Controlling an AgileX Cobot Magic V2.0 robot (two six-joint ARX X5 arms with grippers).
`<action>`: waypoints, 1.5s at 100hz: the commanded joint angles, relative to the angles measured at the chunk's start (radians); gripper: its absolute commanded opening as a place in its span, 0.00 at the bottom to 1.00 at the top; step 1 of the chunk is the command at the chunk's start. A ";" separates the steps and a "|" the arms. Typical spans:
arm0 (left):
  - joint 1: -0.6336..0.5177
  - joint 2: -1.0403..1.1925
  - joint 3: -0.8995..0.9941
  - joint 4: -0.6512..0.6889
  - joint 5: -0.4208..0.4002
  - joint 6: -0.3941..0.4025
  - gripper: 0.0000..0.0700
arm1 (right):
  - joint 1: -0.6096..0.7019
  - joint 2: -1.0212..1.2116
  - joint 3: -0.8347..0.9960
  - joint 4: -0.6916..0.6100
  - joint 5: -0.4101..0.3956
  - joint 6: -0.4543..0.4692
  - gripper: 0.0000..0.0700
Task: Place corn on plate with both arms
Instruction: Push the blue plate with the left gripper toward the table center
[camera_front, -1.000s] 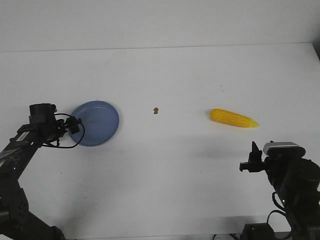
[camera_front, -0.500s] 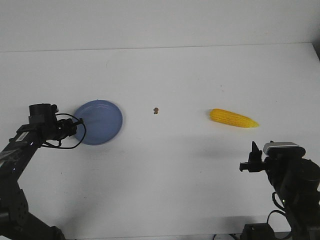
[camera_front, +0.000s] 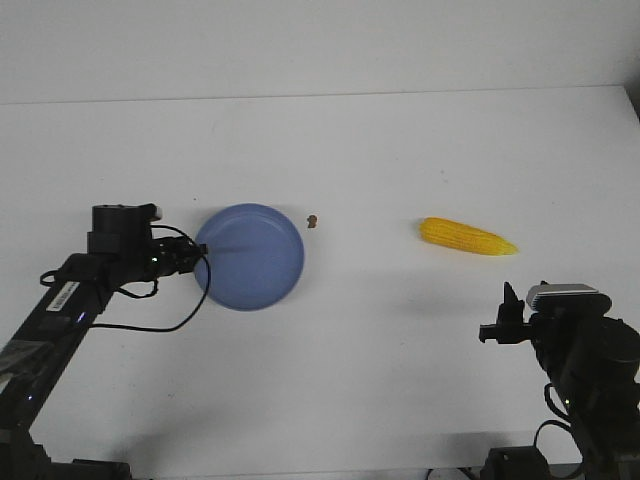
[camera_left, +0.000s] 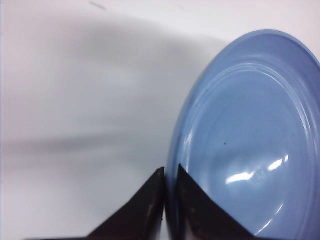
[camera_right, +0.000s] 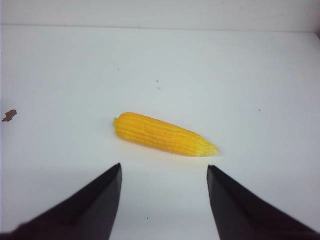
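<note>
1. You have one plate (camera_front: 250, 257), left of centre on the surface (camera_front: 380, 140); the left end effector (camera_left: 168, 176) pinches its rim.
2. One corn (camera_front: 467, 237) lies well right.
3. Your right end effector (camera_right: 164, 172) is spread wide, empty, near it.
4. One brown speck (camera_front: 313, 220).

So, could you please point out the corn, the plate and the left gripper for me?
corn (camera_right: 162, 134): right wrist view, middle of the cob.
plate (camera_front: 255, 260): front view, centre of the dish.
left gripper (camera_left: 170, 192): left wrist view, between its tips at the plate's rim.
</note>
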 joint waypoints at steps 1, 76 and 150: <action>-0.062 0.015 0.001 0.028 0.016 -0.024 0.01 | -0.001 0.003 0.016 0.012 0.003 0.007 0.52; -0.337 0.216 -0.004 0.072 0.014 -0.045 0.01 | -0.001 0.003 0.016 0.011 0.003 0.007 0.52; -0.311 0.180 -0.004 0.072 -0.024 0.012 0.80 | -0.001 0.003 0.016 0.011 0.003 0.007 0.52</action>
